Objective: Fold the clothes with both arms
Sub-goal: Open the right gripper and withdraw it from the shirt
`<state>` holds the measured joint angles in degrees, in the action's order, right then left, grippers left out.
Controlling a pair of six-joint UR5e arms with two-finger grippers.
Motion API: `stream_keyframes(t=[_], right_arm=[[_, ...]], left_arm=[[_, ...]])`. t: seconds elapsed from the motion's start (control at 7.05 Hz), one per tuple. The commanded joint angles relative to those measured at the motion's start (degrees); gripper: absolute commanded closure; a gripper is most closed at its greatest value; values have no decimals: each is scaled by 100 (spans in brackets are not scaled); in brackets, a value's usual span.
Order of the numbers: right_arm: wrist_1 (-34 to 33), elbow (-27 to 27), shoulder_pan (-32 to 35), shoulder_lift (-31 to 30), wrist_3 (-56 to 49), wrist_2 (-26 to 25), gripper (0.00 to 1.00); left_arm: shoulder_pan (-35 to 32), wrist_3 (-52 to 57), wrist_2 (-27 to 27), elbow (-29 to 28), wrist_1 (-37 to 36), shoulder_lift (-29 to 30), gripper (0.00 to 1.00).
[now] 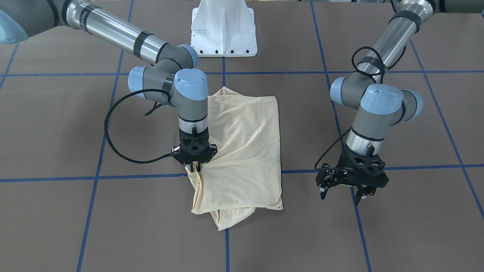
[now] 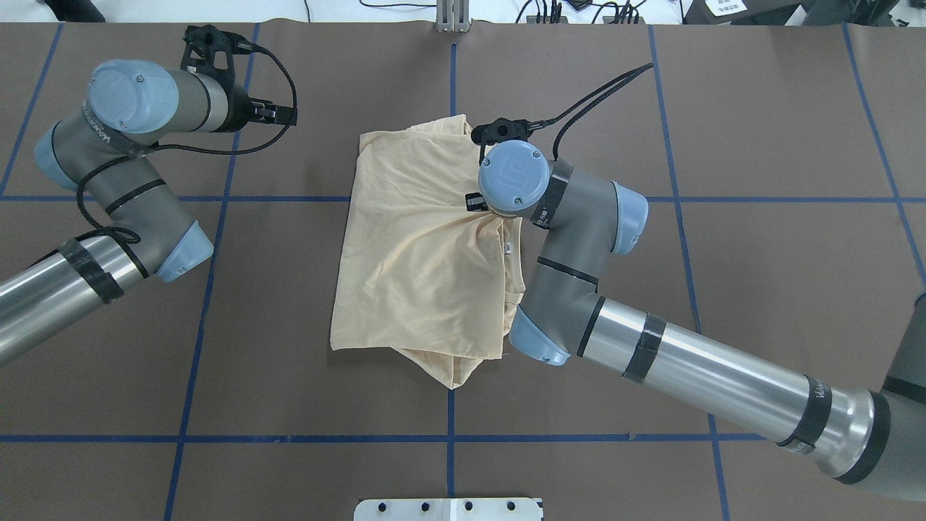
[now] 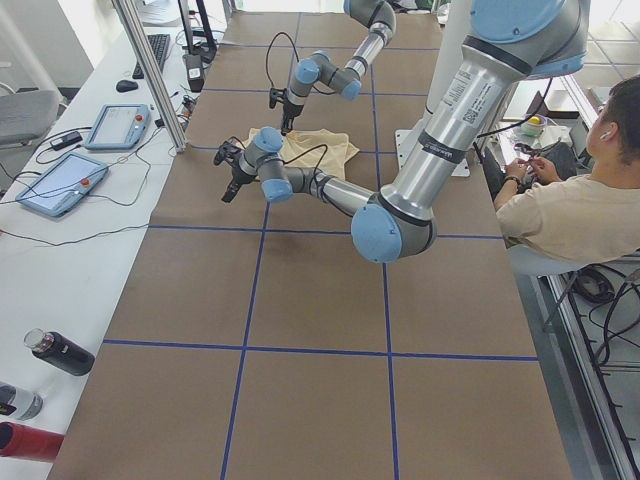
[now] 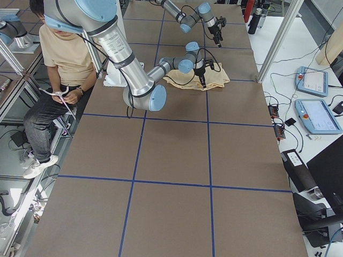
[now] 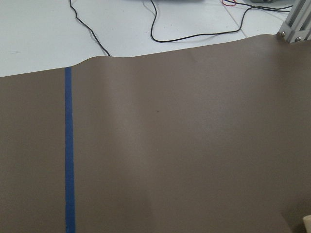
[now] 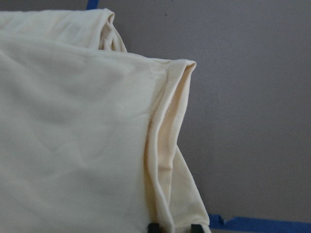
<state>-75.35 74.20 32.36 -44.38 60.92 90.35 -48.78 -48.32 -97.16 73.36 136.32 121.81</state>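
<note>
The pale cream-yellow shirt lies folded into a rough rectangle at the middle of the table, with a bunched sleeve poking out at its operator-side end; it also shows from overhead as the shirt. My right gripper points straight down at the shirt's edge and is shut on a fold of cloth. In the right wrist view the right gripper shows two black fingertips pinching the doubled hem. My left gripper hangs open above bare table, well clear of the shirt. The print is hidden.
The white base pedestal stands at the robot's side of the table. Blue tape lines grid the brown surface. A seated person is beside the table. Teach pendants, bottles and a metal post line the far side.
</note>
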Motion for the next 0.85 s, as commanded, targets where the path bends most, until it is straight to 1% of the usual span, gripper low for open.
stream_keyframes(t=[0.0,0.14,0.28,0.43,0.57,0.71], right_arm=[[-15,216,365,-17,-27,697,0],[-67,662,472,-270,-18,912,0],[-68,1310,473,-751,16,905,0],[-77,2021,456,-1287,86,896,0],[-68,2594,377,-1744,331,853,0],[-68,2983,168,-1958,707,591,0]], left_arm=[[0,-2,-327,116,-26,9,0],[0,-315,-739,265,-96,0,0],[18,-727,-796,458,-106,9,0],[270,-914,-1005,1043,-97,-391,0],[673,-1377,-963,1823,-97,-987,0],[1190,-1904,-676,2283,-88,-1350,0]])
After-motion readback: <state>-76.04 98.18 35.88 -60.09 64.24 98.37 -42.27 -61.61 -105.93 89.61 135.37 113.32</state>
